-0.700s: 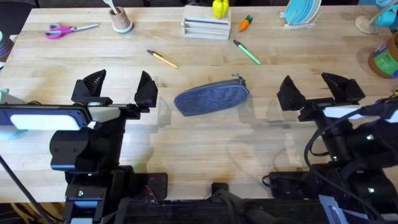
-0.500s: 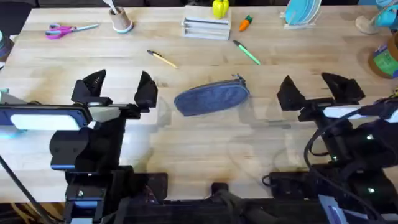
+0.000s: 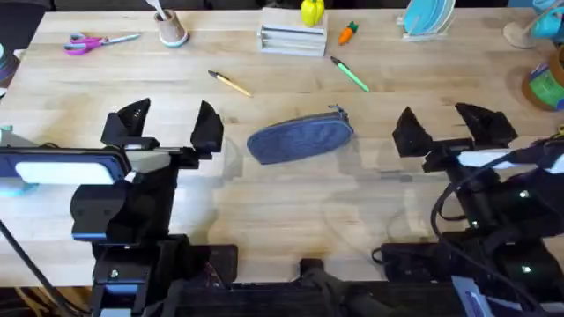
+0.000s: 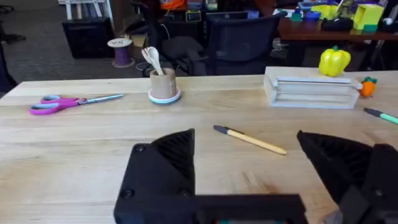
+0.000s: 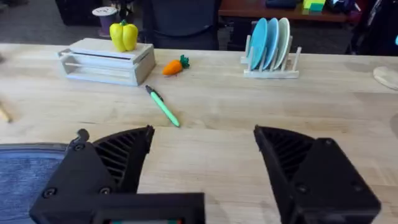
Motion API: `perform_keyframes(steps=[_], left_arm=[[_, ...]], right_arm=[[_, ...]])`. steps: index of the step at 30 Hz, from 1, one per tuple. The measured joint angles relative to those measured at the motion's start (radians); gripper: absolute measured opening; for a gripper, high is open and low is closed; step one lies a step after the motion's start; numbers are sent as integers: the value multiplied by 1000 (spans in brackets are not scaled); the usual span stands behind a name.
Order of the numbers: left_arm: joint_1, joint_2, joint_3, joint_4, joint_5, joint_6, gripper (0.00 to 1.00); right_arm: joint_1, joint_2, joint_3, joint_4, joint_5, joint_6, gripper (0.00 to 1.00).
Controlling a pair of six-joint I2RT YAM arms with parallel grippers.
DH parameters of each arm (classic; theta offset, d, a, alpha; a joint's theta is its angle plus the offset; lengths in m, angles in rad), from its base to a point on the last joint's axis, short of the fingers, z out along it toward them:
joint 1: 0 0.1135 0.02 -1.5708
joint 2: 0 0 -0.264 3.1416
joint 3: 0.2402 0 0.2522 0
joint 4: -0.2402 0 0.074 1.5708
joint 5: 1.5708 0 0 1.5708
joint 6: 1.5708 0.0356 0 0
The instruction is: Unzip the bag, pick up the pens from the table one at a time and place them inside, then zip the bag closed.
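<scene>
The blue-grey bag (image 3: 300, 137) lies zipped in the middle of the table (image 3: 291, 207), its metal pull (image 3: 336, 110) at the far right end; an end of the bag (image 5: 28, 171) also appears in the right wrist view. The yellow pen (image 3: 230, 83) (image 4: 250, 139) lies beyond the bag to the left. The green pen (image 3: 350, 74) (image 5: 163, 106) lies beyond it to the right. My left gripper (image 3: 162, 128) stands open left of the bag, holding nothing. My right gripper (image 3: 451, 129) stands open right of the bag, holding nothing.
Along the far edge stand pink-handled scissors (image 3: 94, 41), a small cup with utensils (image 3: 171, 26), a wooden rack (image 3: 292, 38) with a yellow pepper toy (image 3: 311, 11), an orange carrot toy (image 3: 349, 33) and a plate rack (image 3: 426, 19). A container (image 3: 546, 81) sits at far right.
</scene>
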Motion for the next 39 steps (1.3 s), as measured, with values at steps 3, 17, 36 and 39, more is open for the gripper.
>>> perform_keyframes(steps=[3,17,36,39], left_arm=[[0,0,0,-3,19,1,994],[0,58,218,-316,78,3,993],[0,672,938,-846,79,4,993],[0,815,1096,-959,79,72,993]], right_arm=[[0,0,0,0,-5,0,997],[0,107,274,-407,-48,15,997],[0,809,1005,-919,-94,4,997],[0,952,1211,-1032,-94,3,997]])
